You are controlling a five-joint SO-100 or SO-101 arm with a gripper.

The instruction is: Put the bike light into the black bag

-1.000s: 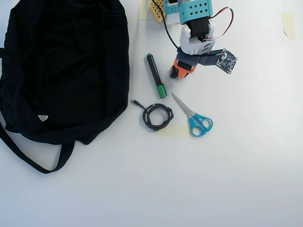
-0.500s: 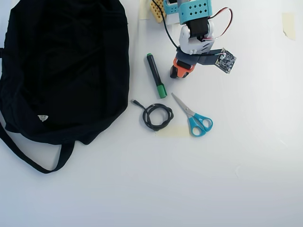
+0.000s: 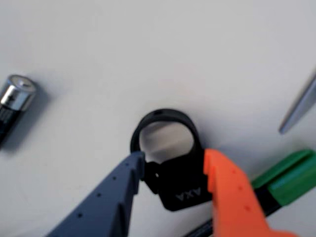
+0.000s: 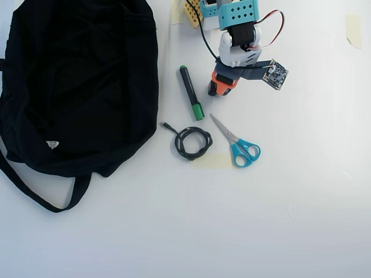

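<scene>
The bike light (image 3: 178, 185) is a small black block marked AXA with a looped rubber strap (image 3: 165, 118); it lies on the white table. In the wrist view my gripper (image 3: 175, 160) has its blue-grey finger (image 3: 113, 197) and orange finger (image 3: 229, 192) pressed against the two sides of the light's body. In the overhead view the gripper (image 4: 219, 88) hides the light. The black bag (image 4: 75, 81) lies at the far left of the overhead view, well away from the gripper.
A green-capped marker (image 4: 191, 92) (image 3: 289, 180) lies just left of the gripper. A coiled black cable (image 4: 193, 142) and blue-handled scissors (image 4: 237, 143) lie below it. A black-and-silver cylinder (image 3: 15, 101) and a scissor blade (image 3: 298, 106) show in the wrist view.
</scene>
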